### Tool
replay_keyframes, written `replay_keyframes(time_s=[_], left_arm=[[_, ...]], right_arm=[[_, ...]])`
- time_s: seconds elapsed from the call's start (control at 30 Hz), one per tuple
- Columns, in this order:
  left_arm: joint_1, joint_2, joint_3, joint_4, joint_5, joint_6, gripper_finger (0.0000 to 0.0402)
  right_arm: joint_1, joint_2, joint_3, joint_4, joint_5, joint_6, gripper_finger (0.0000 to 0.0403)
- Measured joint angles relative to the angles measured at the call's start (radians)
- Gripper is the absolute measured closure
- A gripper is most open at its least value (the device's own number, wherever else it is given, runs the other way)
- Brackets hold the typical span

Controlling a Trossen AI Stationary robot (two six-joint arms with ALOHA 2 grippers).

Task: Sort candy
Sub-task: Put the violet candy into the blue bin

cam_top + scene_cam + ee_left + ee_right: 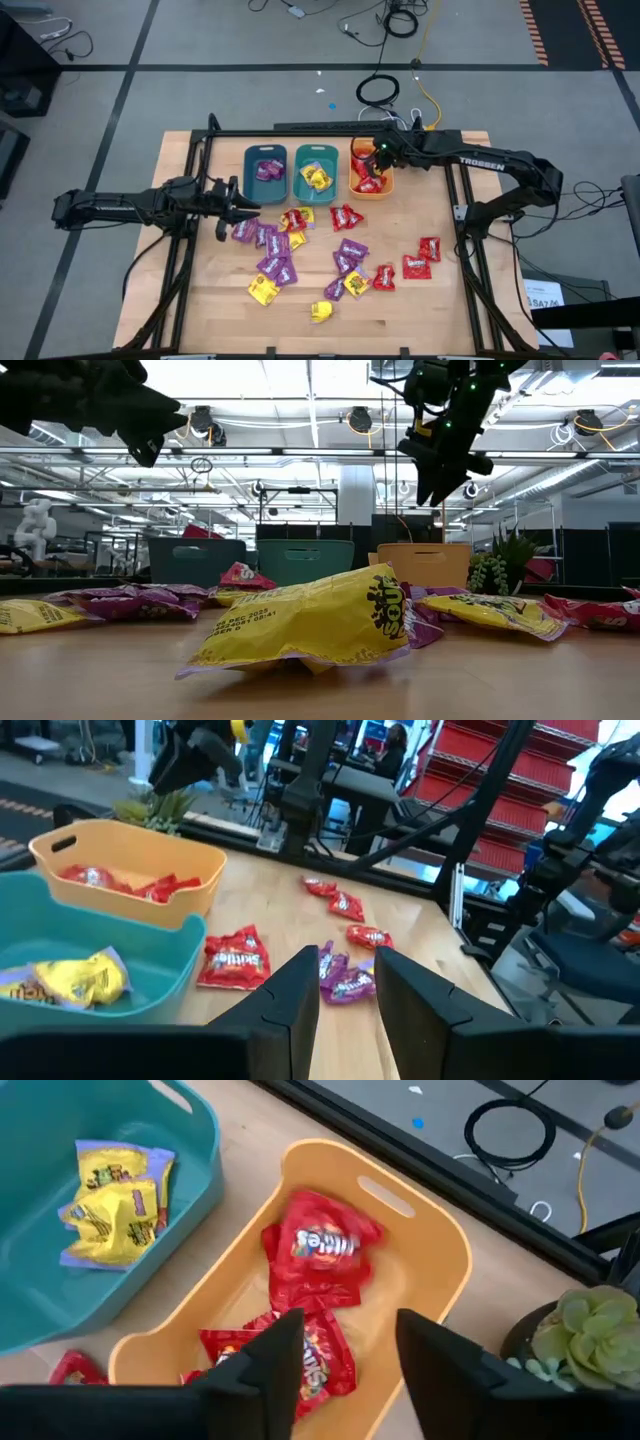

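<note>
Candy (pixel 300 250) lies mostly loose on the wooden table (pixel 440 310), shiny crinkled packets in purple, yellow and red. From above I see three bins in a row: the dark teal bin (pixel 265 170) holds purple packets, the lighter teal bin (pixel 316 172) holds yellow ones, the orange bin (pixel 371 172) holds red ones.

My right gripper (pixel 348 1348) hangs over the orange bin, fingers spread, pinching nothing; its wrist view alone shows a red packet (pixel 322 1248) blurred just under the fingers, above the others. The small green plant (pixel 590 1335) stands beside this bin.

My left gripper (pixel 347 982) waits above the table near the purple packets, fingers apart and empty. The low view shows one big yellow packet (pixel 310 622) close up.
</note>
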Motion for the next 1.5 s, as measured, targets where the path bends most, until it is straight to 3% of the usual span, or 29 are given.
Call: replay_keyframes(time_s=[0.13, 0.37, 0.5, 0.63, 0.93, 1.07, 1.23, 1.5], left_arm=[[0.0, -0.001, 0.0, 0.02, 0.001, 0.044, 0.0292], [0.004, -0.002, 0.0, -0.006, -0.005, 0.04, 0.029], [0.017, -0.003, 0.0, -0.016, -0.01, 0.04, 0.0264], [0.023, -0.003, 0.0, -0.002, 0.016, 0.046, 0.0243], [0.022, -0.003, 0.0, -0.014, 0.015, 0.01, 0.024], [0.016, -0.003, 0.003, -0.06, -0.137, -0.121, 0.0241], [-0.051, 0.006, 0.082, -0.327, -0.379, -0.277, 0.0244], [-0.204, 0.093, 0.187, -0.601, -0.504, -0.49, 0.0245]], right_arm=[[0.002, -0.007, 0.0, -0.001, -0.02, 0.063, 0.0224], [0.003, -0.008, 0.001, -0.009, -0.221, 0.158, 0.0213], [0.009, -0.009, 0.001, -0.053, -0.293, 0.203, 0.0215], [0.035, -0.009, 0.001, -0.086, -0.309, 0.209, 0.0215], [0.095, -0.009, 0.001, -0.1, -0.307, 0.15, 0.0215], [0.128, -0.009, 0.001, -0.1, -0.299, 0.117, 0.0215], [0.177, -0.009, 0.001, -0.102, -0.299, 0.089, 0.0215], [0.264, -0.009, 0.001, -0.135, -0.282, 0.064, 0.0215]])
